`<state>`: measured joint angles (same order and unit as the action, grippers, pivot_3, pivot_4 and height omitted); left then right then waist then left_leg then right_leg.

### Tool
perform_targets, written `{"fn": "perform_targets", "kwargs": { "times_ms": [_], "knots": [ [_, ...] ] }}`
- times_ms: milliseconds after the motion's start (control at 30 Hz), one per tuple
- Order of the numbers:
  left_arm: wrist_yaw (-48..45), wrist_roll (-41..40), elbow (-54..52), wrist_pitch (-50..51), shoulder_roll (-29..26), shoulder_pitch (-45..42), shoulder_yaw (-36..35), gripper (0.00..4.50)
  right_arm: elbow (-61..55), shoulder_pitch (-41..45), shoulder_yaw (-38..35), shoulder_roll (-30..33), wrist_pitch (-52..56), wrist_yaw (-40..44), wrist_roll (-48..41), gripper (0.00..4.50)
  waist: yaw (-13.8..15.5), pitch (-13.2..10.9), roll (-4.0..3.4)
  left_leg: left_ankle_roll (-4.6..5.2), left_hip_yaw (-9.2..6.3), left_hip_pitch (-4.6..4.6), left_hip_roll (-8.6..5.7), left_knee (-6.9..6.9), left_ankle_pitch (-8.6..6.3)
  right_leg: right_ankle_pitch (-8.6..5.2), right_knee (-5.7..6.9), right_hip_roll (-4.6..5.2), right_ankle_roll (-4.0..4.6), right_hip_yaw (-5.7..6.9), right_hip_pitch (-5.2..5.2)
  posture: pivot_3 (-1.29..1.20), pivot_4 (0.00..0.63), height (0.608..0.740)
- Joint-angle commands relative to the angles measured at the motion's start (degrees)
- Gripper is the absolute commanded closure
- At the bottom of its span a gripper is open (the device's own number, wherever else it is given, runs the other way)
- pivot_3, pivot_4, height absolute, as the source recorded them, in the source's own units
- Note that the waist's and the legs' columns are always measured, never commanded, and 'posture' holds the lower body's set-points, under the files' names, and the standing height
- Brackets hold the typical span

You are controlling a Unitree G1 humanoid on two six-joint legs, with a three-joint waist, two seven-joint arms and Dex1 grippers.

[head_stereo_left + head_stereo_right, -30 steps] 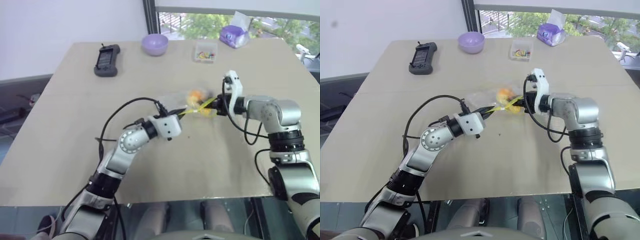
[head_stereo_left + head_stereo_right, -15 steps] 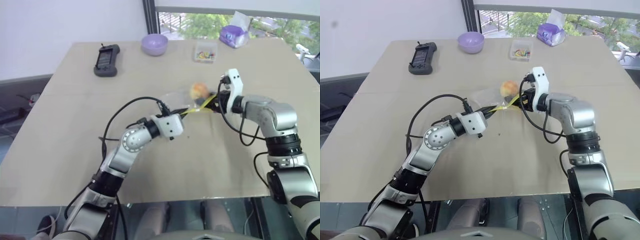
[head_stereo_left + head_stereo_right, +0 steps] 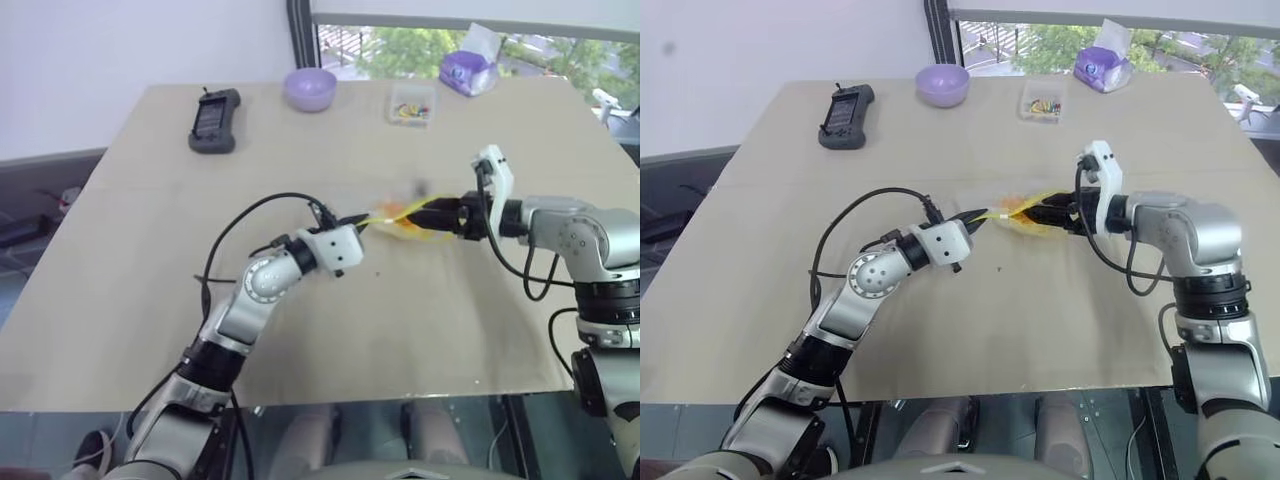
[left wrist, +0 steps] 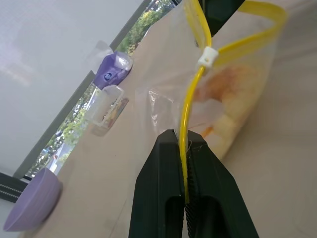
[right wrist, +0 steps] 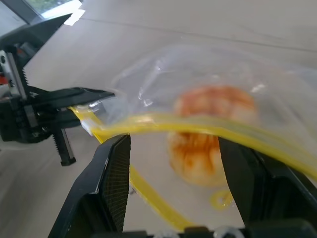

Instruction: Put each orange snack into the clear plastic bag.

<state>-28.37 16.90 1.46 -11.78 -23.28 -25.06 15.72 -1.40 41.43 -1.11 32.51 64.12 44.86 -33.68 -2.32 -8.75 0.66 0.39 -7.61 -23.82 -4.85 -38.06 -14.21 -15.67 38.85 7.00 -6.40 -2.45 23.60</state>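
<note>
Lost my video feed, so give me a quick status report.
Left tool shut on clear plastic bag's yellow seal strip. Right tool open, in the bag mouth. Orange snack inside bag. Nothing in the way.

Silver-grey arms, 2 black-fingered grippers

Left gripper [image 4: 184,198] and right gripper [image 5: 173,198]: ridged black fingers (white wrist housings), looping black cables.
</note>
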Motion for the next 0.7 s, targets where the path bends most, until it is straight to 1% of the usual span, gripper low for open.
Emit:
{"fn": "perform_targets", "kwargs": {
  "times_ms": [33,167,300,367,400,467,533,700],
  "knots": [
    [1.00,0.24,-1.18,-0.13,-0.13,-0.82,-1.08,4.50,-6.69,-2.37,-1.54,3.96,0.00,5.03,-3.85,1.53,0.17,0.00,0.00,0.00,-0.01,-0.01,0.01,0.00,0.00,0.00,-0.01,0.00,0.00,0.01,0.00,0.00,0.150,0.740],
    [1.07,0.14,-1.38,0.07,-0.19,-0.64,-1.08,4.50,-8.67,-6.51,-1.56,10.77,-7.13,10.74,-2.13,1.53,0.89,-0.01,0.01,0.05,0.00,-0.02,-0.04,-0.08,-0.03,0.00,-0.05,0.07,-0.01,0.02,-0.05,0.00,0.150,0.740],
    [1.01,-0.08,-1.48,0.20,-0.34,-0.53,-1.10,4.50,-10.69,-12.47,-3.18,20.01,-16.73,19.23,0.41,1.53,1.41,-0.02,0.01,0.07,0.02,-0.02,-0.06,-0.08,-0.04,0.00,-0.03,0.03,-0.01,0.04,-0.05,0.00,0.150,0.740],
    [0.94,-0.21,-1.49,0.19,-0.39,-0.49,-1.10,4.50,-10.19,-15.65,-1.34,25.28,-21.79,21.25,4.80,1.53,1.59,-0.03,0.02,0.07,0.03,-0.02,-0.05,-0.06,-0.04,0.00,-0.05,0.01,-0.01,0.05,-0.05,0.00,0.150,0.740],
    [0.95,-0.26,-1.46,0.21,-0.40,-0.48,-1.07,4.50,-9.28,-16.41,-0.15,26.70,-24.24,20.55,7.55,1.53,1.63,-0.03,0.02,0.07,0.05,-0.02,-0.06,-0.07,-0.04,0.00,-0.05,0.03,-0.02,0.04,-0.05,0.00,0.150,0.740],
    [0.97,-0.35,-1.38,0.24,-0.39,-0.46,-1.01,4.50,-6.97,-16.13,2.51,27.09,-28.19,17.16,13.19,1.53,1.39,-0.03,0.03,0.07,0.08,-0.01,-0.06,-0.11,-0.04,0.00,-0.05,0.04,-0.02,0.03,-0.07,0.00,0.150,0.740],
    [1.01,-0.38,-1.34,0.35,-0.26,-0.43,-0.92,4.50,-4.23,-14.44,6.07,25.39,-33.10,12.66,20.11,1.53,1.06,-0.02,0.04,0.07,0.17,0.07,-0.04,-0.13,-0.04,0.01,-0.01,0.00,-0.03,-0.03,-0.08,0.00,0.150,0.740],
    [0.91,-0.42,-1.43,0.51,0.01,-0.48,-0.80,4.50,-2.21,-10.79,11.04,18.80,-36.94,7.83,27.00,1.53,0.66,-0.05,0.04,0.03,0.15,0.06,0.03,-0.12,-0.02,0.01,0.01,-0.06,-0.03,-0.04,-0.05,0.00,0.150,0.740]
  ]
}}
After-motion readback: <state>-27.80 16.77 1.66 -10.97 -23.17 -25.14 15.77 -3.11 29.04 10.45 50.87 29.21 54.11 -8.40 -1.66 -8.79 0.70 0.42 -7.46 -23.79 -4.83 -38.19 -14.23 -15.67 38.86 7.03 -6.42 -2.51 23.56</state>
